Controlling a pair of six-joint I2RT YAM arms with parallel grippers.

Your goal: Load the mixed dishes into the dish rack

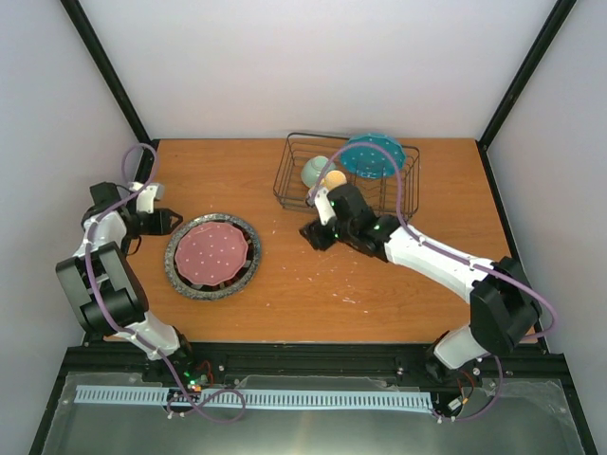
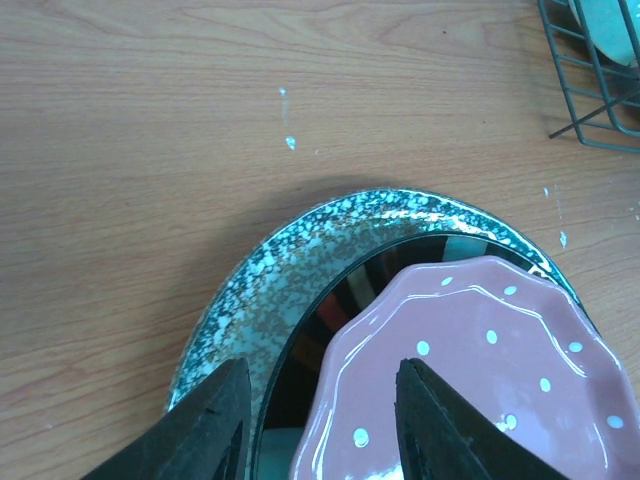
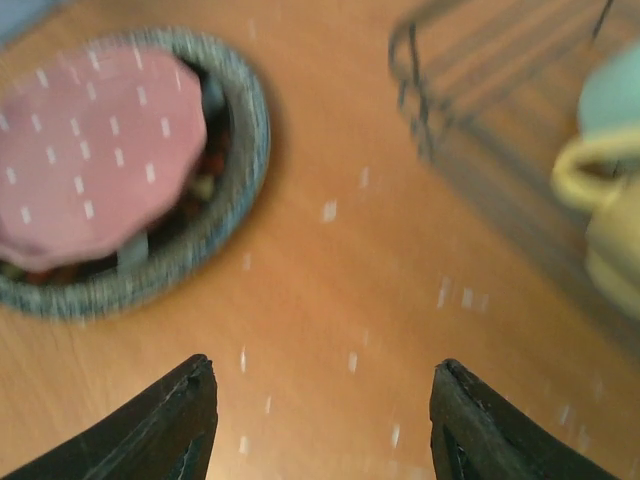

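The pink white-dotted plate (image 1: pixel 213 252) lies on the dark plate (image 2: pixel 345 300), which lies on the grey speckled plate (image 1: pixel 189 282), left of the table's middle. My left gripper (image 1: pixel 174 221) is open at the stack's left edge; in the left wrist view (image 2: pixel 320 425) one finger is over the grey rim (image 2: pixel 290 250) and the other over the pink plate (image 2: pixel 480 350). The black wire dish rack (image 1: pixel 285 175) holds the teal plate (image 1: pixel 373 154), pale green bowl (image 1: pixel 314 171) and yellow mug (image 1: pixel 335 178). My right gripper (image 1: pixel 313 235) is open and empty, above bare table in front of the rack.
The right wrist view is blurred: the plate stack (image 3: pixel 235 190) is at upper left, the rack's corner (image 3: pixel 415 60) at upper right, with the mug (image 3: pixel 610 210) and bowl (image 3: pixel 615 95) at the right edge. White walls enclose the table.
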